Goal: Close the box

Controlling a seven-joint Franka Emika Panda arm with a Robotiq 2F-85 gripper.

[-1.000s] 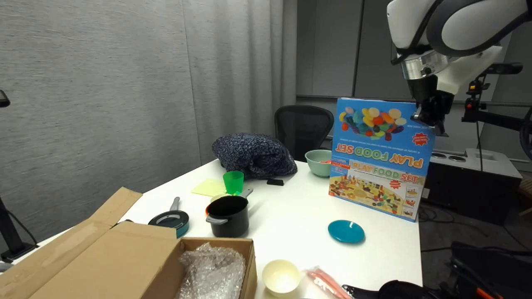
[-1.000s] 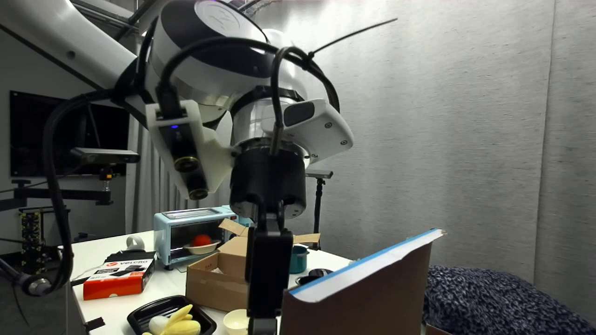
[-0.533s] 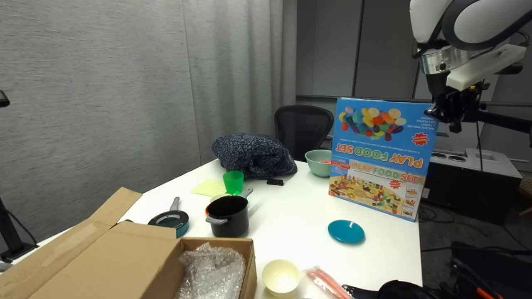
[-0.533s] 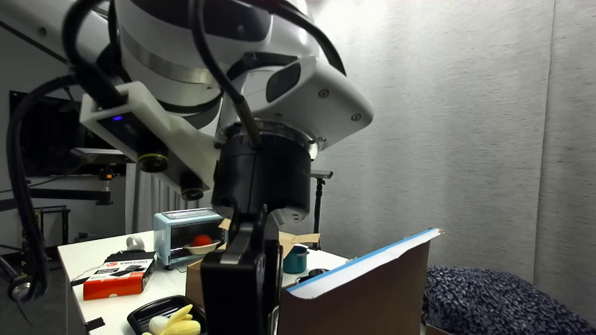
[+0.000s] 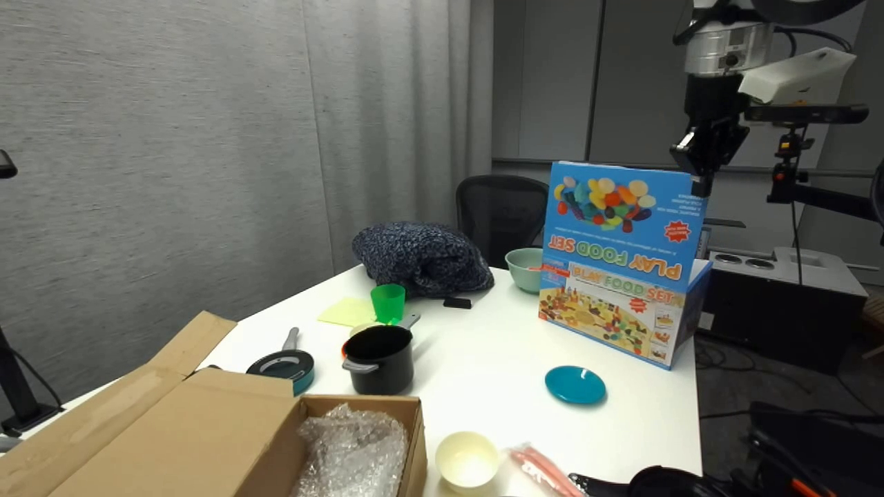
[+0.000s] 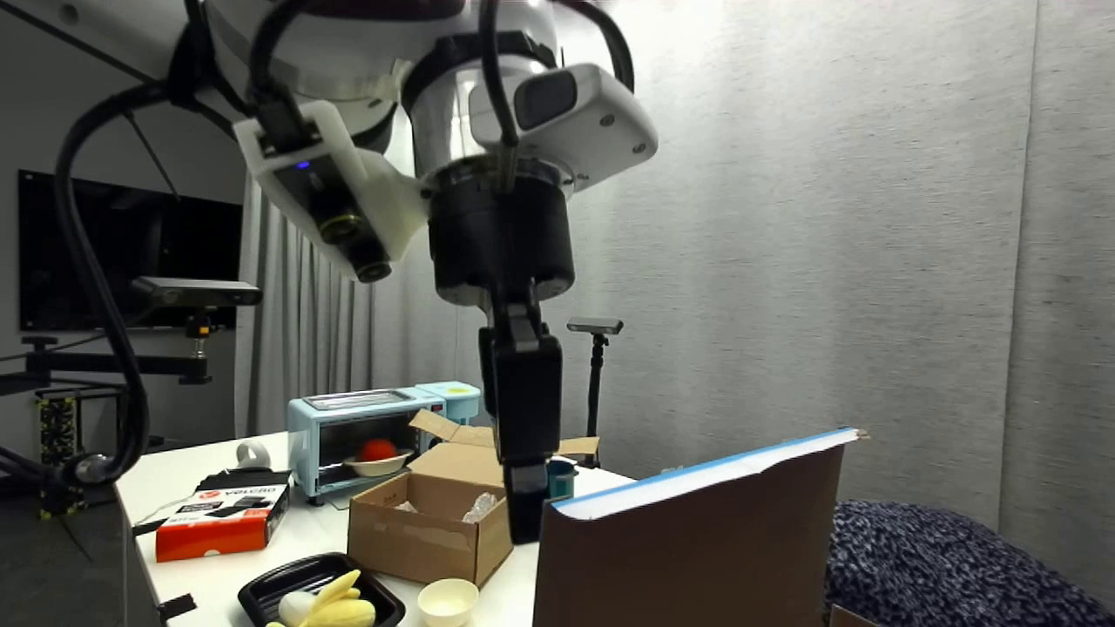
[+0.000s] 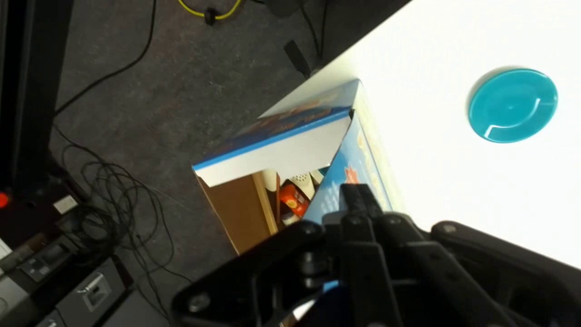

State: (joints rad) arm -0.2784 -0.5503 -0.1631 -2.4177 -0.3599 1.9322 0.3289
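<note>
The light blue box (image 5: 601, 241) with its food-set printing stands upright near the table's edge, its large flap lid raised. In an exterior view the lid's brown inner side (image 6: 688, 557) and white-and-blue edge show. In the wrist view the box (image 7: 333, 181) is open at the top, with an orange packet (image 7: 294, 200) and white pieces inside. My gripper (image 5: 701, 185) is at the lid's upper corner; it also shows in an exterior view (image 6: 527, 514) beside the lid's near end. In the wrist view its fingertips (image 7: 357, 188) are together with nothing between. Contact with the lid cannot be told.
A teal plate (image 5: 575, 384) lies in front of the box, and a green bowl (image 5: 525, 269) stands behind it. A black pot (image 5: 380, 359), a cream bowl (image 5: 467, 461) and an open brown carton (image 6: 409, 531) are on the table. The table's edge is close to the box.
My gripper first moved away from the lid's corner, then rose and came back to it. The box has shifted and turned slightly, so its side now shows in an exterior view.
</note>
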